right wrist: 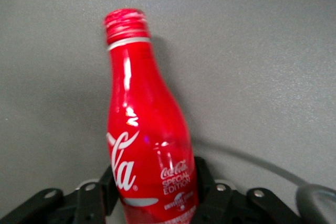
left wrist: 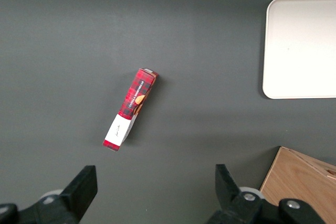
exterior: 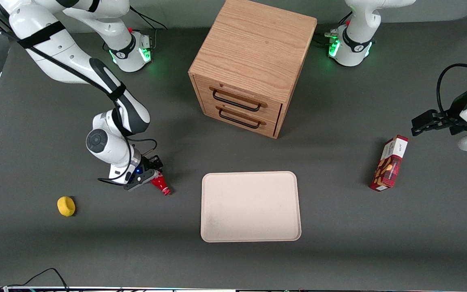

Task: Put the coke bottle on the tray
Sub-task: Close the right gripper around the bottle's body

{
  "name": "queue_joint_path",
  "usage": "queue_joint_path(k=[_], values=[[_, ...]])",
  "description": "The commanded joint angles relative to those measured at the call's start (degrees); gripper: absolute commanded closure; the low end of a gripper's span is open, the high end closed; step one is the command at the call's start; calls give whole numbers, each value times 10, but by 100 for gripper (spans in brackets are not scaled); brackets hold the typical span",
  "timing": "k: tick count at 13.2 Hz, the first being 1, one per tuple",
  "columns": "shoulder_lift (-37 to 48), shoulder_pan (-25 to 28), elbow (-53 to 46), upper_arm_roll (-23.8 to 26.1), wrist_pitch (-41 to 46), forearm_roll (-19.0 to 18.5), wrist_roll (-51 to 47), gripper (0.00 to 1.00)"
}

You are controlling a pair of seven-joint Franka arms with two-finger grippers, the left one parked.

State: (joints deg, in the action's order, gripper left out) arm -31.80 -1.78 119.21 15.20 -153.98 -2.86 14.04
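The coke bottle (exterior: 160,184) is a slim red bottle with white lettering and a red cap. It is tilted, cap pointing toward the tray, with its lower body between my gripper's fingers. My gripper (exterior: 149,177) is closing on the coke bottle toward the working arm's end of the table. In the right wrist view the bottle (right wrist: 144,140) fills the middle, and my gripper (right wrist: 155,192) has a black finger on each side of it. The cream-beige tray (exterior: 251,206) lies flat beside the bottle, toward the parked arm's end, with nothing on it.
A wooden drawer cabinet (exterior: 249,65) with two closed drawers stands farther from the front camera than the tray. A yellow round object (exterior: 66,206) lies near the gripper. A red snack box (exterior: 389,163) lies toward the parked arm's end, also in the left wrist view (left wrist: 129,108).
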Motion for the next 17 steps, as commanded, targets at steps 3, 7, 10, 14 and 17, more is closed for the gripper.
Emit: queue_joint_path(k=[3,7,10,14,17], values=[[9,4,2,-6,-2,-9,4,100],[60,4,-26,-6,99,-7,-21,100],[107,4,-57,-4,182,-1,-46,100],[111,5,-213,32,381,0,-180,100],[77,10,-315,79,437,2,-318,100]])
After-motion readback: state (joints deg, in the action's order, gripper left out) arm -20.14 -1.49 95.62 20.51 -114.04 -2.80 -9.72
